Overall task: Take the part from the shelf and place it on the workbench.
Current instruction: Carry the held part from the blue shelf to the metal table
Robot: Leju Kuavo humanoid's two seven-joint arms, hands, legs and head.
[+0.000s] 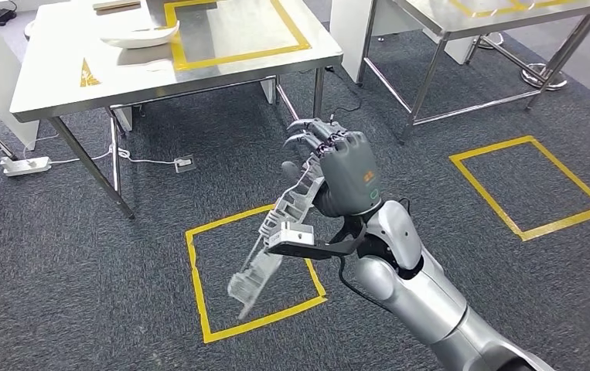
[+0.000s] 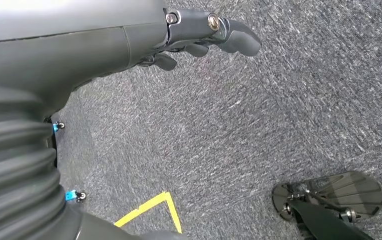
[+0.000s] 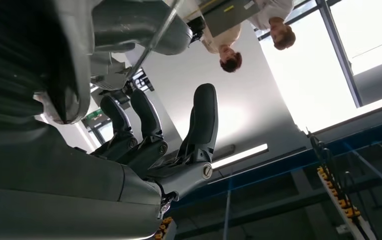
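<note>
The right robot hand (image 1: 346, 174) is seen in the head view raised in front of the body, above the grey carpet (image 1: 431, 185). Its thumb and palm hold the upper end of the part (image 1: 276, 239), a long, pale grey, ribbed piece. The part is held clear of the floor and slants downward and to the left from the hand, its lower end hanging over a yellow taped square (image 1: 199, 286) marked on the carpet. A second taped square (image 1: 529, 185) is seen on the floor to the right, well apart from the first.

A metal counter (image 1: 67, 85) with a yellow taped outline on its top stands ahead and to the left, well apart from the part. A white tray-like object (image 1: 141, 35) lies on it. Another metal counter (image 1: 462, 23) is seen at the upper right.

In the left wrist view, the left robot hand (image 2: 199, 35) hangs over the carpet with nothing in it, its fingers open and nearly straight; whether they are pressed together cannot be told.
</note>
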